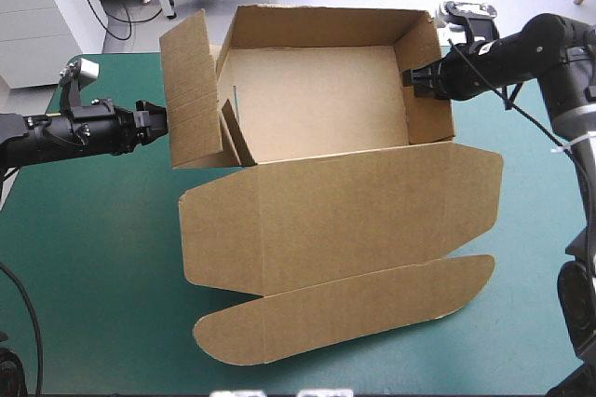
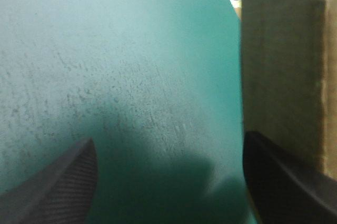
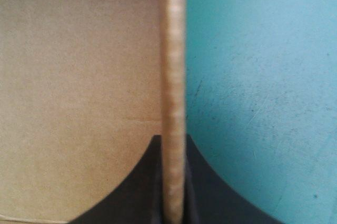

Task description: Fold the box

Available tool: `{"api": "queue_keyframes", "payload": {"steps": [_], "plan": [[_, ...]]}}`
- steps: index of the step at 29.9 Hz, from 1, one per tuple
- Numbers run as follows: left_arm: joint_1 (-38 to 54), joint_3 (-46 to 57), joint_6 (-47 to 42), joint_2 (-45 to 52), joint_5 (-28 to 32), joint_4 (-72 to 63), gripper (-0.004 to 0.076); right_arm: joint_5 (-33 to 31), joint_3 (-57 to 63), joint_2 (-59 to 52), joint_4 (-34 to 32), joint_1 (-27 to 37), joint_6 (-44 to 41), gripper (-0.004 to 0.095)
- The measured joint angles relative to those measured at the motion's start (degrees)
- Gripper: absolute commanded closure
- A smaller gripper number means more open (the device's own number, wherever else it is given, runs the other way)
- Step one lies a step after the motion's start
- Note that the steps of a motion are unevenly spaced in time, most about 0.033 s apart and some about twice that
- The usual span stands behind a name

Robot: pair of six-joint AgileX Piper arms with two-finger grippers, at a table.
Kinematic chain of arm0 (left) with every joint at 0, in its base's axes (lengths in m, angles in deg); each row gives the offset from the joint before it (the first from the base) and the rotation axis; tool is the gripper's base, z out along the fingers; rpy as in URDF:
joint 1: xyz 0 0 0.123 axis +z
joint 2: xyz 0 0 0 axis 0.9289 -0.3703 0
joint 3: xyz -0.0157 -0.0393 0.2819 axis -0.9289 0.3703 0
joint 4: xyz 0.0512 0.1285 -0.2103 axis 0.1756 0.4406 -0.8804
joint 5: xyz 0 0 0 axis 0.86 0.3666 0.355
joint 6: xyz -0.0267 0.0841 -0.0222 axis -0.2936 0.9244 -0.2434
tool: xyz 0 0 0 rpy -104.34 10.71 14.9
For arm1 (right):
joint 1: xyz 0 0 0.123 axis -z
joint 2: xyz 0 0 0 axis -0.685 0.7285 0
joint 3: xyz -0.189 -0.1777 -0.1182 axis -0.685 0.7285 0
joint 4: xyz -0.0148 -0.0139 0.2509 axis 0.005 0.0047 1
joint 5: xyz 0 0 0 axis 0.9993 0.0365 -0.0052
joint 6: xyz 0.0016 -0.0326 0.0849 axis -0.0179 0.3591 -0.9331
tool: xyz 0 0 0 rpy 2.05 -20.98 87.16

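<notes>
From above we see the box (image 1: 317, 103) on the far half of the teal-green cover (image 1: 84, 266): an open tray, floor bare, lid (image 1: 354, 215) flat toward the near edge, left flap (image 1: 191, 89) leaning outward. The left gripper (image 1: 156, 123) sits just beside that flap. In the left wrist view its fingers (image 2: 52, 187) stand wide apart. In the right wrist view the right gripper (image 3: 174, 142) pinches the right wall (image 3: 174, 66)
</notes>
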Motion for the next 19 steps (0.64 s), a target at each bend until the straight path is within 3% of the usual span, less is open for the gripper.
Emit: {"api": "queue_keyframes", "payload": {"steps": [8, 19], "plan": [[0.0, 0.0, 0.84, 0.0, -0.27, -1.62, 0.0176, 3.48, 0.0, 5.08, -0.43, -5.7, -1.03, 0.0927], [0.0, 0.0, 0.84, 0.0, -0.27, -4.05, 0.0176, 7.32, 0.0, 8.61, -0.21, -8.09, -2.75, 0.0927]]}}
